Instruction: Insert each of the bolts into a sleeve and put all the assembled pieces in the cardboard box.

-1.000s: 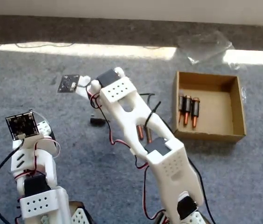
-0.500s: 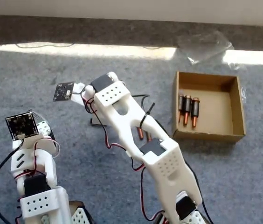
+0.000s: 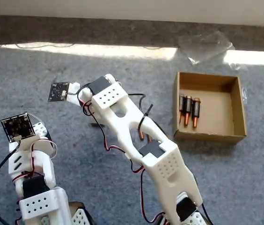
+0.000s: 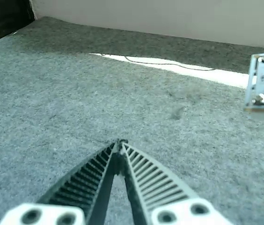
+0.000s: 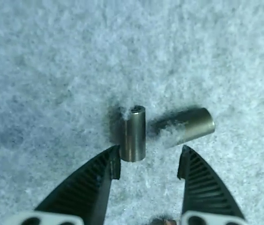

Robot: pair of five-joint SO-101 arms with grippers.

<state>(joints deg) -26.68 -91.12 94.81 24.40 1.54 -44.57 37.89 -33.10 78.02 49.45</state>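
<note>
**Left arm's fingers** (image 4: 146, 174): black and ribbed, pressed together and holding nothing. They sit over the grey carpeted desk (image 4: 52, 93) at the near left, well apart from every task part.

**Right arm's fingers** (image 5: 201, 187): spread and holding nothing, over the desk left of centre. This is the nearer arm to the loose parts.

**Short silver metal sleeve** (image 5: 134, 133): on the carpet just ahead of those fingers, close beside one fingertip rather than centred in the gap. Its long axis points away from the fingers, so closing would take it across its width. Whether it stands or lies cannot be told. A small sideways correction looks needed first.

**Second silver metal sleeve** (image 5: 188, 125): just beside the first, slanted, ahead of the other fingertip and likely to be nudged.

**Copper-coloured bolts** (image 3: 141, 135): on the desk beneath the right arm, partly hidden.

**Open brown cardboard box** (image 3: 206, 137): at the right, holding three assembled pieces (image 3: 188, 110) side by side.
</note>
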